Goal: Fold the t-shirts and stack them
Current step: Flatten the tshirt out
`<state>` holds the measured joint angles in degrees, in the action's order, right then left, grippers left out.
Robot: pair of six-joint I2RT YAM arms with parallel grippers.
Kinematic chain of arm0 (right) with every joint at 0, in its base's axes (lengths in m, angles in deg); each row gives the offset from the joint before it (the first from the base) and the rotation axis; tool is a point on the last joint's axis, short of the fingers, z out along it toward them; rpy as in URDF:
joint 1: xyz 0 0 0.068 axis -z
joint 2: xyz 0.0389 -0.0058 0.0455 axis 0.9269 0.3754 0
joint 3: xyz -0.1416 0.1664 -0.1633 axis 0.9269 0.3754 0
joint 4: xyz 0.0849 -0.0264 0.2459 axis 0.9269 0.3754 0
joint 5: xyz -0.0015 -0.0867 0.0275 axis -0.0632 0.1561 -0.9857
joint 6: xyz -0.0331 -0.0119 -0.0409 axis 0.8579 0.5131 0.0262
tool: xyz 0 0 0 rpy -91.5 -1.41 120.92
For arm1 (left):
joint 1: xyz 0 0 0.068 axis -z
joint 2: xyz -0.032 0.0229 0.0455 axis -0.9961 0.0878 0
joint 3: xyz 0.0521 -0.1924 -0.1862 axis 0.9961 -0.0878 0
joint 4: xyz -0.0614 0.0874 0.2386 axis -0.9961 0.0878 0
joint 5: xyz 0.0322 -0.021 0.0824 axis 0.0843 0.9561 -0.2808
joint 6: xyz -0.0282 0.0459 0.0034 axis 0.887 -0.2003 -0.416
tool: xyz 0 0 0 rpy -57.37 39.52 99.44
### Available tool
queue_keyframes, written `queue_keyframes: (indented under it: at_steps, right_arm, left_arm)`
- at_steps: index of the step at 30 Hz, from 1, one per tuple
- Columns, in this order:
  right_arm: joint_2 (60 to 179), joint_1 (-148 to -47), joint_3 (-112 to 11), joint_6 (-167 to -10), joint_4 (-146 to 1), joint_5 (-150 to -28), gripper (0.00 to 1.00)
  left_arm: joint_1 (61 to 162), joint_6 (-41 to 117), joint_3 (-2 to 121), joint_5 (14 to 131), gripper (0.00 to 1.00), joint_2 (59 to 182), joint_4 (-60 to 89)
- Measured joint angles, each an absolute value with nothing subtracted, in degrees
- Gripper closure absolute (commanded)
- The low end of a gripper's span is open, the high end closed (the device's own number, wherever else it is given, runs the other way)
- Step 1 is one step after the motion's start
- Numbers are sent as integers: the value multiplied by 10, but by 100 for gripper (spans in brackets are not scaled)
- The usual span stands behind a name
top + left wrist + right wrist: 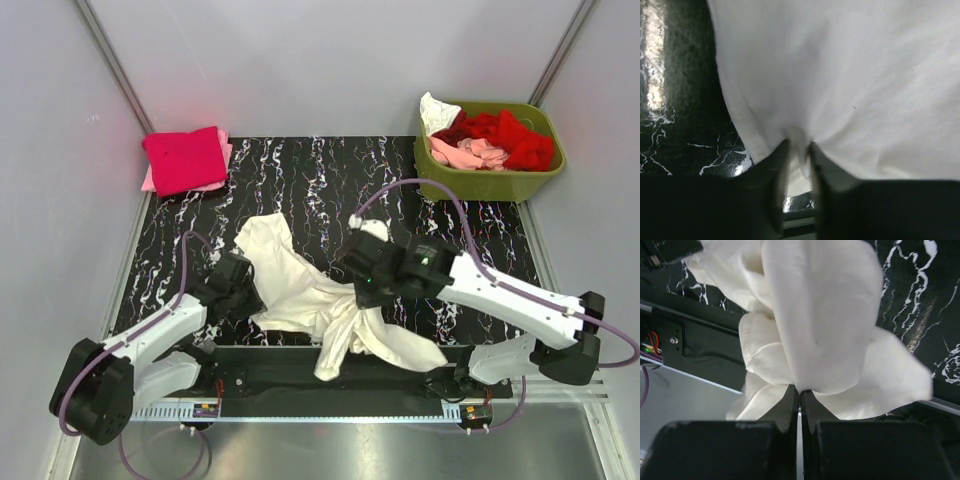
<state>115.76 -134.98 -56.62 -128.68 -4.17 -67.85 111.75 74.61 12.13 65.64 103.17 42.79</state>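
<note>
Cream-white t-shirt (300, 290) lies crumpled on the black marbled worktop (300, 180), well apart from the olive-green bin (487, 184) – nearer the arm bases and to the bin's left. One tail hangs over the worktop's near edge.

Left tool (248, 288) is pressed together on the shirt's edge farthest from the bin; its wrist view shows a fold of cloth pinched between the fingers (784, 160). Right tool (362, 283) is clamped on a bunched part of the shirt on the bin side, with no gap visible between its jaws in its wrist view and fabric draping away from them. Likely reason for the two holds: pull the shirt apart and lay it flat before folding.

Cloth looks soft, matte and thin, with deep loose folds and no flat panel yet. The worktop is glossy and hard.

A folded magenta-red tee (185, 160) sits on a pale pink one (150, 184), far to the bin's left – probably the stack so far. In the bin are a red tee (508, 135), a pink tee (470, 153) and a white tee (435, 110), all unfolded in a heap.
</note>
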Motion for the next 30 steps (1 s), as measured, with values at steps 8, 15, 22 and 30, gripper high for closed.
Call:
queue_keyframes:
  at_steps: [8,15,22,30]
  right_arm:
    - [1127,-1216,-566,-1210,-16,-701,100]
    - [1131,-1054,-566,-1136,-41,-763,91]
    - [1218,-942,-548,-1103,-127,-838,0]
    - [1235,-942,-463,-1099,-167,-868,0]
  left_arm:
    - [1112,701,213,612,100,1032,517]
    - [948,578,442,593,100,1045,580]
    - [844,472,597,615,25,1253,620]
    - [968,491,580,616,10,1239,651]
